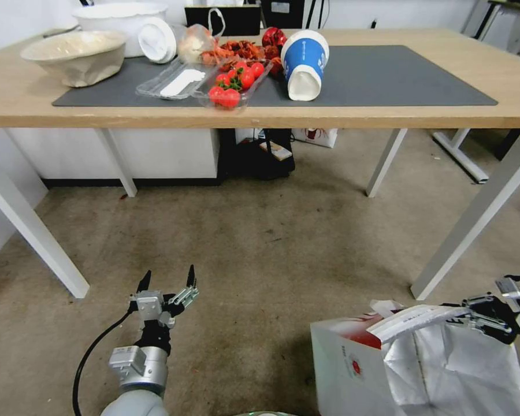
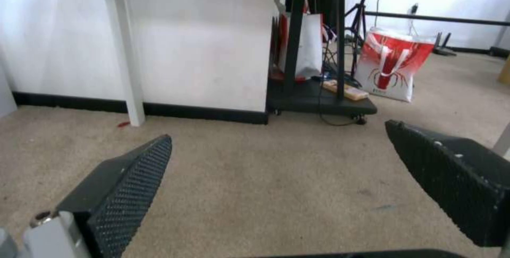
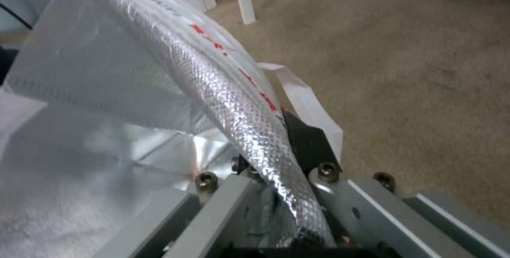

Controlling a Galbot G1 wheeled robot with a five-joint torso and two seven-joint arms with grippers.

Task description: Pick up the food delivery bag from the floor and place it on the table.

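**Right claw pinches the bag's rim at floor level; left claw wide over bare floor**

The food delivery bag (image 1: 410, 370) stands on the floor (image 1: 271, 242) at the robot's right front, short of the bench (image 1: 341, 118) and well apart from its light-wood top. Its white front face carries a small round red logo, a red side panel shows behind, and the mouth gapes to show crinkled silver foil lining.

The right claw (image 1: 474, 318) reaches in from the right edge and is closed on the bag's upper rim. In the right wrist view the folded foil edge of the bag (image 3: 234, 102) runs straight down between the jaws of the right claw (image 3: 281, 158), which grip it tightly, and a white strap handle (image 3: 310, 102) hangs just beside the dark finger (image 3: 305, 142).

The left claw (image 1: 166, 283) hovers low above the floor at the robot's left front, well apart from the bag, fingers spread wide and holding nothing. In the left wrist view its two black ribbed fingers (image 2: 127, 186) frame bare floor (image 2: 276, 186).
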